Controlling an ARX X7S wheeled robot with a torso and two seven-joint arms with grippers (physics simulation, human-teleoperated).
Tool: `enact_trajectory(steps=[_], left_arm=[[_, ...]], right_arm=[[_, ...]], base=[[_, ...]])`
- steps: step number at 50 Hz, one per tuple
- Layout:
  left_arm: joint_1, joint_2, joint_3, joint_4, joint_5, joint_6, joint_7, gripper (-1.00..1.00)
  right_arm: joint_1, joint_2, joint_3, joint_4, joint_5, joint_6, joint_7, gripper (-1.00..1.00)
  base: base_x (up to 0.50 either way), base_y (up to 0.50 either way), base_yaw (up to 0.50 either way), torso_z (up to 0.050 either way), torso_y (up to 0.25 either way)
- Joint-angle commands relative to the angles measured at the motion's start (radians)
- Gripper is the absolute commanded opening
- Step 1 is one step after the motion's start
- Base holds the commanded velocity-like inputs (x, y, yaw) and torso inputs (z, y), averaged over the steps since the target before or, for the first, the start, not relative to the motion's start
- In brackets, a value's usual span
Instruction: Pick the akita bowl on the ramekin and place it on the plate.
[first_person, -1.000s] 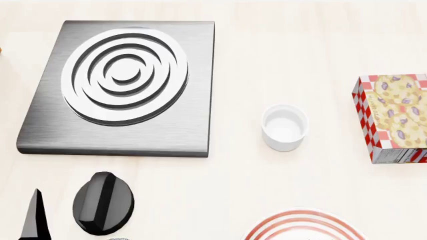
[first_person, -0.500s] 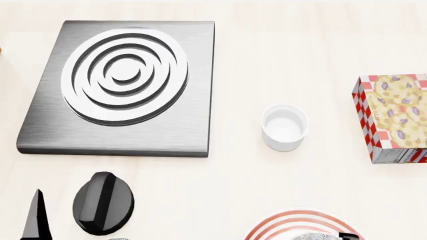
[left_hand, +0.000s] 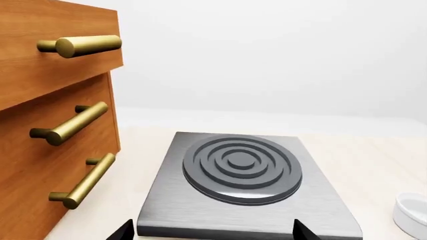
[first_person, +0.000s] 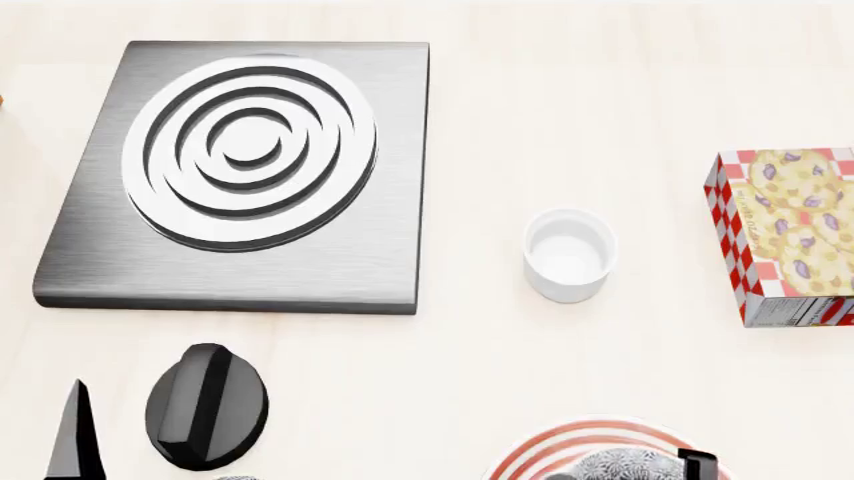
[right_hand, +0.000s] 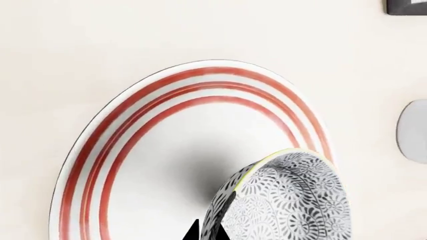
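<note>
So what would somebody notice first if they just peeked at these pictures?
Probably the big black stove plate with its white rings, at the far left of the table. Then the red-ringed plate close to the robot, with the speckled bowl tilted over it. Also, the red-checked food box stands at the right edge.

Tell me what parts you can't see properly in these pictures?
- Akita bowl: cut off by the bottom edge in both the right wrist and head views, so whether it touches the plate is unclear.
- Right end effector: only dark tips show, so its grip cannot be judged.
- Left end effector: only two tips show.
- Ramekin: cut by the left wrist view's edge.
</note>
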Motion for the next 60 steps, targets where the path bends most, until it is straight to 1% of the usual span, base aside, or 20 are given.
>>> enact_trajectory(steps=[1, 17, 34, 37, 38, 55, 60], left_arm=[[-0.001, -0.003, 0.003, -0.001, 0.0, 0.003, -0.004, 1.0], [0.001, -0.008, 0.01, 0.001, 0.001, 0.006, -0.007, 1.0], [0.002, -0.016, 0.001, 0.01, -0.02, 0.008, -0.01, 1.0], [0.002, -0.017, 0.001, 0.011, -0.022, 0.008, -0.011, 1.0], [0.003, -0.018, 0.0, 0.013, -0.021, 0.008, -0.012, 1.0], [0.004, -0.023, 0.005, 0.02, -0.026, 0.011, -0.016, 1.0], [0.004, -0.024, 0.007, 0.019, -0.026, 0.012, -0.017, 1.0]], right_arm=[[-0.032, -0.02, 0.001, 0.034, -0.017, -0.039, 0.04, -1.0], [-0.09, -0.041, -0.002, 0.076, -0.011, -0.099, 0.086, -1.0], [-0.103, -0.053, 0.005, 0.087, 0.0, -0.104, 0.103, -1.0], [-0.108, -0.059, 0.011, 0.088, 0.02, -0.086, 0.109, -1.0], [-0.112, -0.062, 0.014, 0.093, 0.021, -0.086, 0.117, 1.0], [-0.108, -0.065, 0.029, 0.095, 0.024, -0.089, 0.135, 1.0], [-0.12, -0.056, 0.081, 0.064, 0.079, -0.111, 0.179, 1.0]], base=[[0.0, 0.0, 0.0, 0.0, 0.0], [0.0, 0.0, 0.0, 0.0, 0.001], [0.0, 0.0, 0.0, 0.0, 0.0], [0.0, 0.0, 0.0, 0.0, 0.0], [0.0, 0.0, 0.0, 0.0, 0.0], [0.0, 0.0, 0.0, 0.0, 0.0], [0.0, 0.0, 0.0, 0.0, 0.0]])
